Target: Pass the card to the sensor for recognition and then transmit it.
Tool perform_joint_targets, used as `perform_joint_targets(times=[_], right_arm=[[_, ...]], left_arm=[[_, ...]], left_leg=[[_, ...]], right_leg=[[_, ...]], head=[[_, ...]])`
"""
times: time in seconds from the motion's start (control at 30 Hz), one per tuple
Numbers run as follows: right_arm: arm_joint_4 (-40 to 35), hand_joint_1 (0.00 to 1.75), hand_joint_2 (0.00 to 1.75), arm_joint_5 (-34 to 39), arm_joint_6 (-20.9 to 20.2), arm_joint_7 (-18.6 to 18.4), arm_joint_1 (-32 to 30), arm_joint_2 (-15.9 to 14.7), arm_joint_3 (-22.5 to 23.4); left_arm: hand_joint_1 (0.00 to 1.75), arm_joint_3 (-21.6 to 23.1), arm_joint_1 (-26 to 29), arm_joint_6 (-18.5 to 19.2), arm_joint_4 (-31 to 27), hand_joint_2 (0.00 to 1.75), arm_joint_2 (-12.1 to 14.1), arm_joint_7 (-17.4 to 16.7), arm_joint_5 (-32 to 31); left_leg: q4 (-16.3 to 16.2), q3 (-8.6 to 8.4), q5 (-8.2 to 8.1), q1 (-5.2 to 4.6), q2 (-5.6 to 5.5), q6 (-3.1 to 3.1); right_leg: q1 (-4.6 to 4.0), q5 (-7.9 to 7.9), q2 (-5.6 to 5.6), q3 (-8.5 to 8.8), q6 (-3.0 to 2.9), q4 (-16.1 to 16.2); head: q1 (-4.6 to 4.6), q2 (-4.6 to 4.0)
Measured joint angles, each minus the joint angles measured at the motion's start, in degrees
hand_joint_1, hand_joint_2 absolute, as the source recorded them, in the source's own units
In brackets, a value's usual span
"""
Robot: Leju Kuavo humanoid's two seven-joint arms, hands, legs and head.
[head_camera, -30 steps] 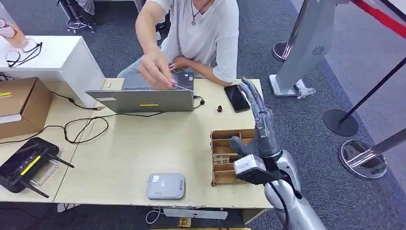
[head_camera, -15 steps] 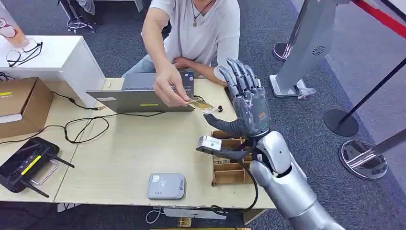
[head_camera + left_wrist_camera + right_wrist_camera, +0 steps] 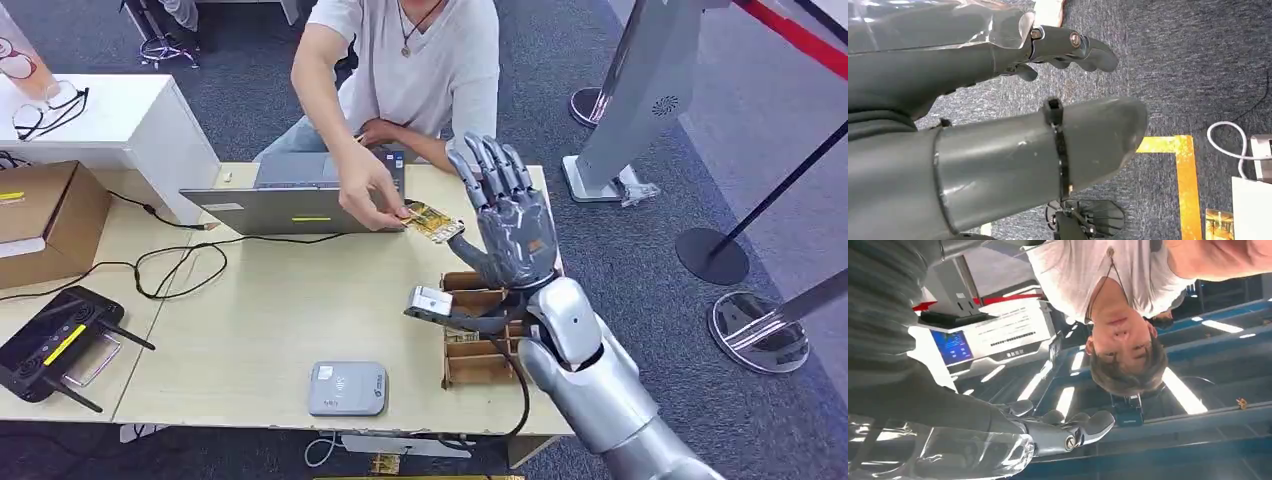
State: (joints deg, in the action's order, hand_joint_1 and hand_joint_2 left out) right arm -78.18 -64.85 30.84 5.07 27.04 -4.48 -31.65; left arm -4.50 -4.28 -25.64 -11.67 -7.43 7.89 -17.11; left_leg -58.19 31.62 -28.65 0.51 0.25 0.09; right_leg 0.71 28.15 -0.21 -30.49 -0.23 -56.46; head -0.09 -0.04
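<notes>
Head view: person's hand [image 3: 368, 188] w/ card [image 3: 433, 221] at raised, spread right hand [image 3: 508, 222].

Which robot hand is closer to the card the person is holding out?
The right. The right robot hand is raised beside the card, thumb right at its edge. The left robot hand hangs low over the carpet, away from it.

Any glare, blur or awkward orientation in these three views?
Head view: evenly lit and sharp on the card and right hand. Left wrist view: glare on the clear cover over the left hand. Right wrist view: upside down, ceiling lights streak brightly, near fingers soft.
</notes>
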Motion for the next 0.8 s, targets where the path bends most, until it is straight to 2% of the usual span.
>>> perform_joint_targets(times=[0.67,0.7,0.73,0.77,0.8], right_arm=[[0.1,0.0,1.75,0.0,-3.1,-0.2,0.0,0.0,-1.5],[0.1,0.35,1.75,0.1,-3.1,-0.2,0.0,0.0,-1.6],[0.1,1.54,1.75,0.1,-3.1,-0.2,0.0,0.0,-1.7],[0.1,1.75,1.75,0.1,-3.2,-0.2,0.0,0.0,-1.7],[0.1,1.75,1.75,0.1,-3.3,-0.2,0.0,0.0,-1.8]], left_arm=[[0.0,0.0,0.1,-0.2,0.0,0.0,0.0,0.0,0.4],[0.0,0.0,0.1,-0.2,0.0,0.0,0.0,0.0,0.4],[0.0,0.0,0.1,-0.2,0.0,0.0,0.0,0.0,0.4],[0.0,0.0,0.1,-0.2,0.0,0.0,0.0,0.0,0.4],[0.0,0.0,0.1,-0.1,0.0,0.0,0.0,0.0,0.4]], left_leg=[[0.0,0.02,0.0,0.0,0.0,0.0],[0.0,0.02,0.0,0.0,0.0,0.0],[0.0,0.02,0.0,0.0,0.0,0.0],[0.0,0.02,0.0,0.0,0.0,0.0],[0.0,0.02,0.0,0.0,0.0,0.0]], right_leg=[[0.0,0.0,0.0,0.0,0.0,0.0],[0.0,0.0,0.0,0.0,0.0,0.0],[0.0,0.0,0.0,0.0,0.0,0.0],[0.0,0.0,0.0,0.0,0.0,0.0],[0.0,0.0,0.0,0.0,0.0,0.0]], head=[[0.0,0.0],[0.0,0.0],[0.0,0.0],[0.0,0.0],[0.0,0.0]])
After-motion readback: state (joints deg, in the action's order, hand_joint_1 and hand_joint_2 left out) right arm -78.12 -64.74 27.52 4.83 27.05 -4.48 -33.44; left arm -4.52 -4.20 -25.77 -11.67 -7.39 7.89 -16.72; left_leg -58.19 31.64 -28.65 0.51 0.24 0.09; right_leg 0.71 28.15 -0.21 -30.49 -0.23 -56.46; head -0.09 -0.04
